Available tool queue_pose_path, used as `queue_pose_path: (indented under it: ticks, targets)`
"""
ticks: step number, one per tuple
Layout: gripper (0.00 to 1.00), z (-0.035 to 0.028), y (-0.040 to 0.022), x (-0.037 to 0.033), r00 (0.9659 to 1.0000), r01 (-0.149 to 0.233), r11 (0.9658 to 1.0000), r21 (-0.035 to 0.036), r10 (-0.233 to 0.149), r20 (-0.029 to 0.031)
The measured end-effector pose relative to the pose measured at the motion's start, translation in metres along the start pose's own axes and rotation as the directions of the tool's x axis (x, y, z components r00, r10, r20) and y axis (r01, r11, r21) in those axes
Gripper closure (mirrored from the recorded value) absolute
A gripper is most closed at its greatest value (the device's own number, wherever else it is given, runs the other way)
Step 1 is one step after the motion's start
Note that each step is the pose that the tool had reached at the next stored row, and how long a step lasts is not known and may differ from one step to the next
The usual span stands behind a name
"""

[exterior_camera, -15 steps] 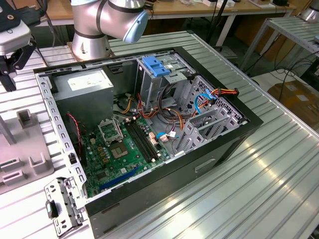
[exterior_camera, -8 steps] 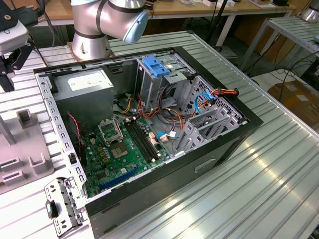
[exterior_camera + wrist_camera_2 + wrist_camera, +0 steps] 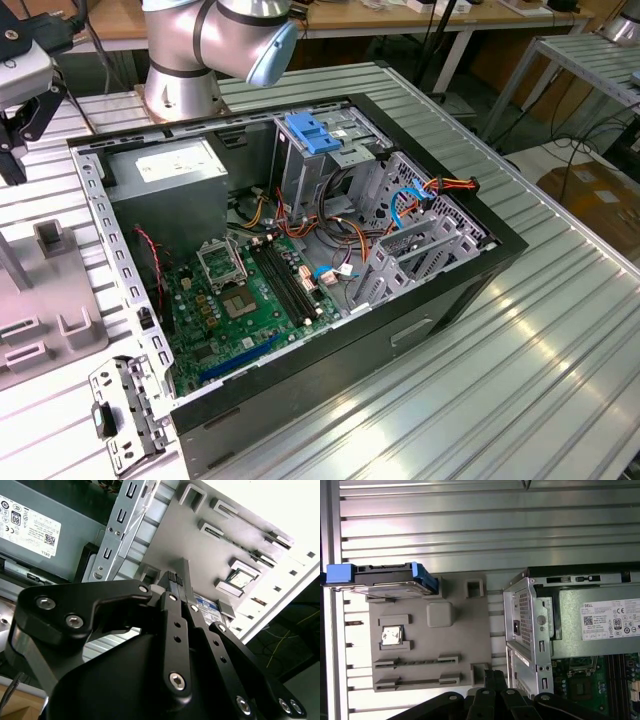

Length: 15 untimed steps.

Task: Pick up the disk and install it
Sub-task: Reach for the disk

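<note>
Closest to the wrist cameras, the gripper hangs over a grey fixture plate, and as far as we can make out in both wrist views its two black fingers lie pressed together with nothing between them. We judge the work to be at its first step, the approach for the pick, since the disk is not yet touched. It sits at the plate's opposite end, well apart from the fingertips, and appears to stand on its long edge in a holder with its blue rails at either end. A small processor chip rests in a pocket between the two. In our judgement, a grasp calls for the fingers to be spread and lined up across the drive's thin body, square enough not to tip it in its holder. Beside the plate lies the open computer case, with the power supply at one corner and a drive cage topped by a blue bracket beyond it. Farthest off, the arm base stands behind the case, and the tool seems to point straight down.
</note>
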<state>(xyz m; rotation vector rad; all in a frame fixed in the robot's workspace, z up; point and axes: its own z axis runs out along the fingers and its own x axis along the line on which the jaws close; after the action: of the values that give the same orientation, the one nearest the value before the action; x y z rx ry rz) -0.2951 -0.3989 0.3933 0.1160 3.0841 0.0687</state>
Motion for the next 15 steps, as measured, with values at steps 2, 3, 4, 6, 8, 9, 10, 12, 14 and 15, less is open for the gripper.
queue_pose_path:
  ticks: [2, 3, 4, 6, 8, 9, 10, 12, 14, 15]
  targets:
    - [0.89, 0.0000, 0.0000, 0.0005, 1.0000, 0.000, 1.0000, 0.0000, 0.000, 0.0000]
    - [0.89, 0.0000, -0.0001, 0.0007, 1.0000, 0.000, 1.0000, 0.0000, 0.000, 0.0001]
    - [0.89, 0.0000, -0.0001, 0.0009, 1.0000, 0.000, 1.0000, 0.0000, 0.000, 0.0000]
    - [0.89, -0.0001, -0.0001, 0.0018, 1.0000, 0.000, 1.0000, 0.0000, 0.000, 0.0000]
    - [0.89, -0.0001, -0.0001, 0.0020, 1.0000, 0.000, 1.0000, 0.0000, 0.000, 0.0000]
    - [0.89, -0.0001, -0.0002, 0.0021, 1.0000, 0.000, 1.0000, 0.0000, 0.000, 0.0001]
    - [0.89, -0.0001, -0.0002, 0.0023, 1.0000, 0.000, 1.0000, 0.0000, 0.000, 0.0000]
    - [0.89, -0.0002, -0.0002, 0.0028, 1.0000, 0.000, 1.0000, 0.0000, 0.000, 0.0000]
    - [0.89, -0.0002, -0.0003, 0.0032, 1.0000, 0.000, 1.0000, 0.0000, 0.000, 0.0000]
    - [0.89, -0.0002, -0.0003, 0.0035, 1.0000, 0.000, 1.0000, 0.0000, 0.000, 0.0001]
